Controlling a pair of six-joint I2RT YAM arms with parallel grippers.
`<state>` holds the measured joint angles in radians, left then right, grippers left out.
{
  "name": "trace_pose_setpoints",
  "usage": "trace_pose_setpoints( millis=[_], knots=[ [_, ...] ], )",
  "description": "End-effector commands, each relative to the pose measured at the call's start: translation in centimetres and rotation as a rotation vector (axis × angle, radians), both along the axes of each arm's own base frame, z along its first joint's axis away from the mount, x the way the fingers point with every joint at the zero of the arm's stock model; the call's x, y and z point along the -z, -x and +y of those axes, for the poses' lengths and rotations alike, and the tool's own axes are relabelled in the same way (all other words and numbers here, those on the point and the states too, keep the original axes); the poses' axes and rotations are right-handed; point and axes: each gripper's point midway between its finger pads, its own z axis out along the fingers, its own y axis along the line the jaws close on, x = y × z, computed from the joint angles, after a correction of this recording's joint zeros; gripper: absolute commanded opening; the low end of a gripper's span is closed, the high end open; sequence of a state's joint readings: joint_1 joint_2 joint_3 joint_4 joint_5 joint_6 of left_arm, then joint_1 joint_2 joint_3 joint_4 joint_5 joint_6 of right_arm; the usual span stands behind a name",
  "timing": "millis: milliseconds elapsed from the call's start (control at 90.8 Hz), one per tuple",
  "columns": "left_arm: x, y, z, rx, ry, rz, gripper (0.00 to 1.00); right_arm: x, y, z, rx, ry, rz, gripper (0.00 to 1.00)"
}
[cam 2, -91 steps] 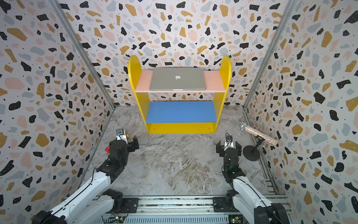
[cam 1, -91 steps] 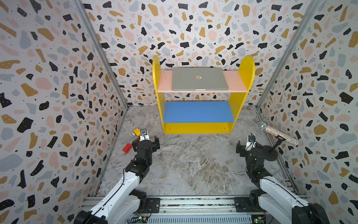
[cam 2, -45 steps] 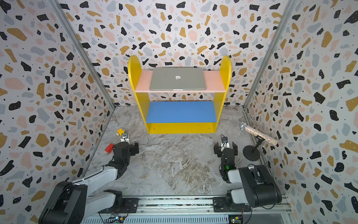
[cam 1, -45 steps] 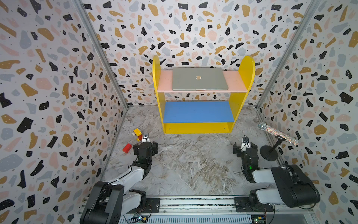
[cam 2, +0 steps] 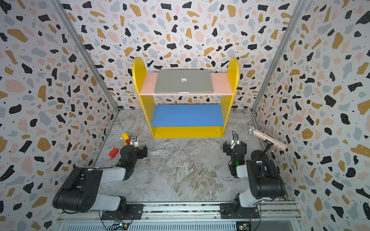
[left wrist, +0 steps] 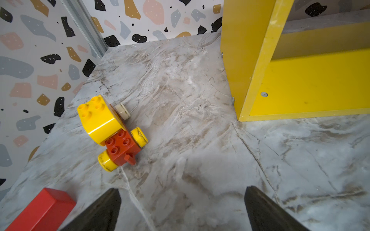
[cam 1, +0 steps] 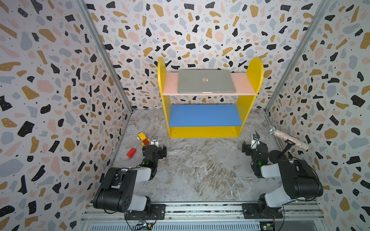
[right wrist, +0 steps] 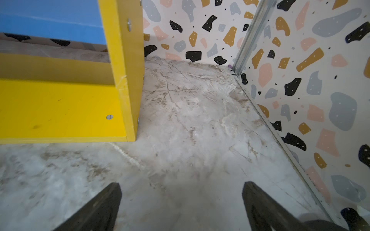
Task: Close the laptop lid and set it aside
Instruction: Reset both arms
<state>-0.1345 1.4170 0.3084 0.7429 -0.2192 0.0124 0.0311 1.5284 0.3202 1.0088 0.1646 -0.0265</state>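
Here the left hand (left wrist: 181,202) and right hand (right wrist: 181,197) are both spread wide, empty, above the grey marble surface (left wrist: 200,120); the silver-grey metal laptop (cam 1: 206,84) lies shut at twelve o'clock.

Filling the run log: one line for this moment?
lid: shut | laptop: on pink shelf | left gripper: open, empty | right gripper: open, empty

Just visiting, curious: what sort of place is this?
Likely a robot test booth: terrazzo-print walls on three sides, left arm and right arm on a rail, shelf and microphone as props.
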Motion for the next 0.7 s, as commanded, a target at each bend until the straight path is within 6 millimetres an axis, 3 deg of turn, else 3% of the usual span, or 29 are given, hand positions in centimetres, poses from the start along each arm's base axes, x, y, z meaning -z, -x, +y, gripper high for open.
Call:
trace_pose_setpoints(
  millis=[0, 551, 694],
  knots=[
    [-2.4, -1.3, -0.2, 0.014, 0.008, -0.085, 1.0, 1.0, 0.3, -0.1, 0.005, -0.051, 0.062, 1.0],
    [-2.4, -1.2, -0.2, 0.013, 0.007, -0.084, 0.99, 1.1, 0.3, -0.1, 0.001, -0.05, 0.06, 1.0],
    [-2.2, -1.4, -0.3, 0.02, 0.009, -0.08, 1.0, 1.4, -0.3, 1.5, -0.098, -0.048, 0.1, 1.0]
  ],
)
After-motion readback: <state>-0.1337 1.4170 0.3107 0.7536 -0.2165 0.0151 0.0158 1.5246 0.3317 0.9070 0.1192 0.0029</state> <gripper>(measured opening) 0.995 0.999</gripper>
